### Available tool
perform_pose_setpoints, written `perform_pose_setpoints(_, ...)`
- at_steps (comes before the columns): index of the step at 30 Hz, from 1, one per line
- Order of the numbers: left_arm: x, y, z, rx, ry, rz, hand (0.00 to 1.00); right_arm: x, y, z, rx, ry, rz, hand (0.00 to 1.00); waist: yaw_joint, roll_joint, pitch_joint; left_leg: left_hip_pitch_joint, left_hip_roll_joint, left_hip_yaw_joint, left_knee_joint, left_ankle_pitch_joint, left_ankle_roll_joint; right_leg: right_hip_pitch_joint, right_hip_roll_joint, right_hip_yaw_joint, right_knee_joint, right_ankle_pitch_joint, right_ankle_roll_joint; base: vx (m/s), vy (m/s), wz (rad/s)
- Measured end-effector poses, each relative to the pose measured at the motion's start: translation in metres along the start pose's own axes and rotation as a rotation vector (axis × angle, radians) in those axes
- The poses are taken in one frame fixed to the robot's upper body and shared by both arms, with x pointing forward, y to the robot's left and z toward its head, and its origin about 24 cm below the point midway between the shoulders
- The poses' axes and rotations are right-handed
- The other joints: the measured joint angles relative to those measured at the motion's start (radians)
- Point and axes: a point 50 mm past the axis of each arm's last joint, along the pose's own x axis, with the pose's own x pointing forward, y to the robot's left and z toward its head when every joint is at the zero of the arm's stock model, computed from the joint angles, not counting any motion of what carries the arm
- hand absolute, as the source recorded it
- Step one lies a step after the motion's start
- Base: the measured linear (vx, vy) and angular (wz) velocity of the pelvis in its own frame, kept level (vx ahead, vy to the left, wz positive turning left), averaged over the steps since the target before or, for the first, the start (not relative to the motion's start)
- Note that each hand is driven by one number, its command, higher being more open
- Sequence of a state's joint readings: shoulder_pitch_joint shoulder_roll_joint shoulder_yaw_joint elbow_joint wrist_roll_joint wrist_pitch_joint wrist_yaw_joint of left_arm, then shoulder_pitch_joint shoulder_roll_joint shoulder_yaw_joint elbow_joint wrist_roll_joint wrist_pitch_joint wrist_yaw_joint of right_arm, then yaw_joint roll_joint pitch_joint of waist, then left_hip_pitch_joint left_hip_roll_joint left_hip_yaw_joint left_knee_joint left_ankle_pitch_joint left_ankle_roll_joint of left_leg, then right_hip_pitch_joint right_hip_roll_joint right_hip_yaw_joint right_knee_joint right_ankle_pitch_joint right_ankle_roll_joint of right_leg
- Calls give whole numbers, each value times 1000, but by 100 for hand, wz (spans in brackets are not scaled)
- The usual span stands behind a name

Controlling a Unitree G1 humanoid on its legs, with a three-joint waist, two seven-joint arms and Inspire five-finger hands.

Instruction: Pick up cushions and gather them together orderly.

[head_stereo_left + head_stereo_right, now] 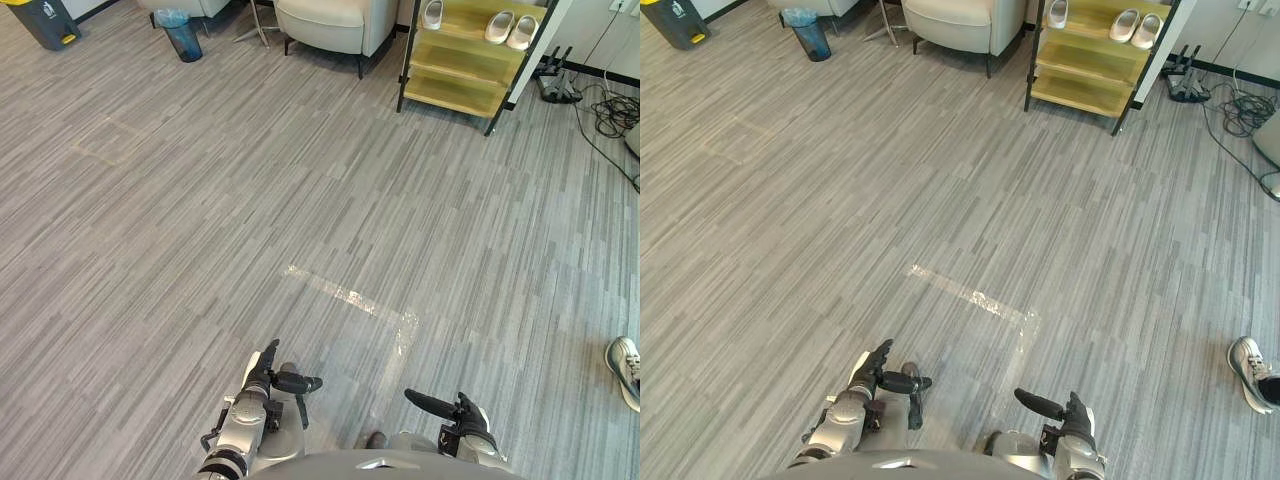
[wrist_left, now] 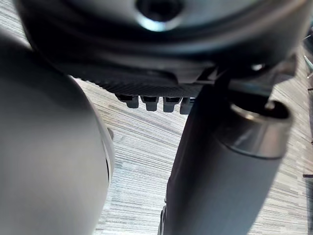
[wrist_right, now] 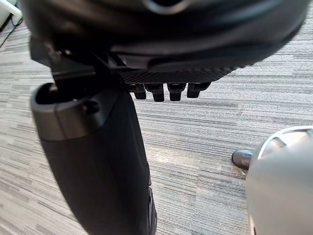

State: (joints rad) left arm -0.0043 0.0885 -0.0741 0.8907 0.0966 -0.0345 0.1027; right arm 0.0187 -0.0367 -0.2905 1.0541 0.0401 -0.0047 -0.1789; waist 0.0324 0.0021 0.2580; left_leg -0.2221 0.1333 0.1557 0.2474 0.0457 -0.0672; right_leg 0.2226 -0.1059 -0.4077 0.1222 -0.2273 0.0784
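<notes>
Both the left hand (image 1: 268, 378) and right hand (image 1: 455, 412) are held low over grey carpet (image 1: 200, 230), fingers relaxed and empty; the cushions' whereabouts cannot be told; an armchair (image 1: 325, 22) and shoe rack (image 1: 470, 60) stand well beyond.

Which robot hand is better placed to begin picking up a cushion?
Neither yet: the left robot hand and right robot hand both hang open and empty, low over bare floor, with no cushion nearby; the armchair stands far ahead.
</notes>
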Motion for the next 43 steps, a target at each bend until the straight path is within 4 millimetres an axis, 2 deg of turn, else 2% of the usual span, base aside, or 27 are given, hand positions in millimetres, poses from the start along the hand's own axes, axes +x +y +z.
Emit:
perform_pose_setpoints(2,2,6,0,18,12,7,100,0,3,-2,2,13,8,100,-1,-24,-3,-18,-22,14,71,-73,21,-17,-42,19,53,-2,19,461,230,-5)
perform_pose_setpoints(3,2,6,-2,19,18,7,100,0,2,-2,0,13,6,100,-2,-26,-6,-8,-31,29,91,-108,33,-55,-77,46,160,-4,23,449,271,-19)
perform_pose_setpoints(4,2,6,-4,33,25,2,100,0,2,0,3,8,8,100,-1,-30,-8,35,-48,49,74,-131,51,-133,-130,74,353,10,34,374,230,-19)
perform_pose_setpoints(5,2,6,-4,34,27,2,100,0,2,0,3,7,8,100,-1,-31,-9,39,-51,51,71,-132,52,-139,-135,76,371,14,35,296,166,-21)
perform_pose_setpoints(6,1,7,-9,48,44,-3,100,0,3,2,6,-1,16,100,-3,-38,-11,107,-75,64,21,-143,67,-208,-198,82,565,56,2,343,156,-7)
perform_pose_setpoints(8,-1,8,-16,53,63,0,100,0,4,4,2,-14,31,100,-14,-34,-12,202,-82,65,-40,-154,71,-261,-218,52,672,-9,-17,331,117,0)
perform_pose_setpoints(11,-3,13,-21,60,75,14,100,0,6,9,0,-38,39,100,-20,-23,-15,264,-62,55,-88,-153,67,-341,-143,30,564,-47,-23,243,-40,15)
perform_pose_setpoints(12,-3,14,-22,57,79,15,100,1,7,12,0,-46,41,100,-23,-18,-13,276,-48,53,-95,-153,66,-380,-99,30,447,-42,-21,233,-157,17)
perform_pose_setpoints(13,-3,14,-23,59,82,15,100,1,8,15,1,-53,44,100,-29,-20,-13,286,-43,53,-104,-153,62,-398,-74,34,341,-18,-17,278,-216,25)
perform_pose_setpoints(14,-4,15,-25,61,90,14,100,1,9,14,2,-48,46,100,-35,-40,-17,298,-50,54,-109,-156,37,-394,-58,51,213,104,-39,242,-193,30)
perform_pose_setpoints(15,-4,10,-27,56,102,4,100,2,4,14,-1,-45,32,100,-45,-24,-14,316,-42,48,-121,-165,12,-378,-37,49,204,153,-79,239,-188,16)
perform_pose_setpoints(17,-4,-2,-27,41,103,-25,100,3,-2,14,0,-44,16,100,-41,4,-23,320,-9,51,-141,-164,5,-375,3,48,189,133,-94,248,-222,-8)
perform_pose_setpoints(20,-3,-8,-23,48,103,-42,100,3,-8,9,42,-18,-11,100,-44,14,-19,322,17,50,-98,-182,-22,-343,23,30,175,95,-101,148,-173,14)
perform_pose_setpoints(21,-2,-8,-21,45,98,-46,100,2,-11,4,50,-3,-24,100,-42,14,-16,292,47,48,25,-217,-65,-311,33,21,173,65,-104,146,-153,19)
perform_pose_setpoints(22,-1,-3,-17,8,80,-23,100,1,-13,0,47,-2,-28,100,-38,7,-12,195,87,30,287,-230,-64,-268,42,17,169,48,-108,144,-148,14)
perform_pose_setpoints(24,-1,-2,-13,-29,59,0,100,0,-16,1,31,-19,-32,100,-32,18,-10,84,136,0,525,-252,-48,-233,69,30,166,32,-112,173,-84,-24)
perform_pose_setpoints(25,-3,-2,-16,-43,62,12,100,0,-18,1,33,-22,-38,100,-29,30,-16,54,147,-13,547,-279,-46,-213,79,43,165,32,-108,223,24,-64)
perform_pose_setpoints(26,-4,-4,-15,-46,59,11,100,0,-18,0,35,-21,-43,100,-24,34,-19,44,123,-17,443,-299,-42,-195,79,75,161,26,-99,206,68,-51)
perform_pose_setpoints(27,-4,-4,-15,-47,58,11,100,0,-18,0,35,-21,-43,100,-24,34,-19,44,122,-18,439,-299,-42,-195,79,76,161,26,-99,235,112,-62)
perform_pose_setpoints(28,-3,-5,-13,-49,52,7,100,0,-16,0,38,-20,-41,100,-14,31,-19,41,77,-66,302,-298,-39,-185,70,104,156,26,-93,252,160,-39)
perform_pose_setpoints(29,-3,-5,-12,-49,51,6,100,0,-16,0,38,-18,-41,100,-13,28,-20,43,58,-88,251,-295,-38,-185,65,110,156,25,-88,264,173,-57)
perform_pose_setpoints(30,-3,-8,-13,-64,55,1,100,0,-17,-1,37,-15,-45,100,-12,37,-27,56,23,-130,106,-187,-32,-184,61,127,161,22,-68,266,189,-47)
perform_pose_setpoints(31,-3,-7,-14,-65,59,-1,100,0,-17,-2,35,-10,-46,100,-9,25,-33,76,6,-125,88,-139,-33,-181,48,153,162,14,-49,290,148,-47)
perform_pose_setpoints(32,-3,-3,-17,-50,71,8,100,-1,-12,-6,41,5,-33,100,-10,-4,-49,93,-17,-105,60,-135,-25,-179,26,164,146,20,-34,287,138,-31)
perform_pose_setpoints(35,-4,3,-24,-5,93,6,100,-3,-6,-12,41,32,-18,100,-12,-34,-62,134,-50,-76,29,-134,-15,-150,-14,174,123,26,-18,228,115,-13)
perform_pose_setpoints(38,-5,2,-27,7,101,-1,100,-3,-5,-13,41,35,-6,100,-13,-31,-68,188,-74,-56,-24,-129,-4,-131,-33,182,117,28,-6,108,61,-8)
perform_pose_setpoints(43,-6,-2,-29,39,110,-24,100,-3,-3,-13,42,36,5,100,-14,-18,-76,232,-77,-52,-95,-119,1,-112,-33,186,93,32,1,61,8,-3)
